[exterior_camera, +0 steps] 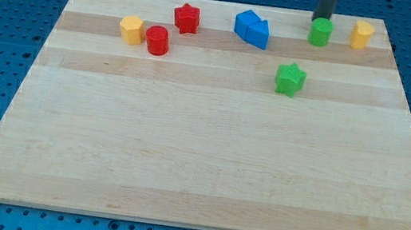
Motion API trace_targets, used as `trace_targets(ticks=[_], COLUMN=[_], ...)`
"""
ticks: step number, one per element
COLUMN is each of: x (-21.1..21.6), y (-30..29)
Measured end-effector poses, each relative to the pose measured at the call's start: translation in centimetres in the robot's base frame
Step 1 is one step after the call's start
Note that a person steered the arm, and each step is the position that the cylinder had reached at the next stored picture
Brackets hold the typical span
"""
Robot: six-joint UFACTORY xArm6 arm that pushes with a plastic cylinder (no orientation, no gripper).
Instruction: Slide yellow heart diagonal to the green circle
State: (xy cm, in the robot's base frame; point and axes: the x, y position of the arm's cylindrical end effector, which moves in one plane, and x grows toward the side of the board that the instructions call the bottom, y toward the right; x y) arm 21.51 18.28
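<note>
My tip touches the green circle from the view's top; the yellow heart sits just beside it. I carry no pincer.

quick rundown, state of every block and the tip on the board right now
my tip: at green circle's top edge
green circle: upright
yellow heart: right of circle, apart
green star: alone, below circle
blue blocks: two touching
red star: alone
red cylinder: touching yellow hexagon
</note>
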Motion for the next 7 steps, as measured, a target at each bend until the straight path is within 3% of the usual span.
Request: trace_targets(ticks=[1, 4, 5, 7], x=[0.0, 16.8, 16.3, 3.3], y=[0.2, -0.4, 0.2, 0.3])
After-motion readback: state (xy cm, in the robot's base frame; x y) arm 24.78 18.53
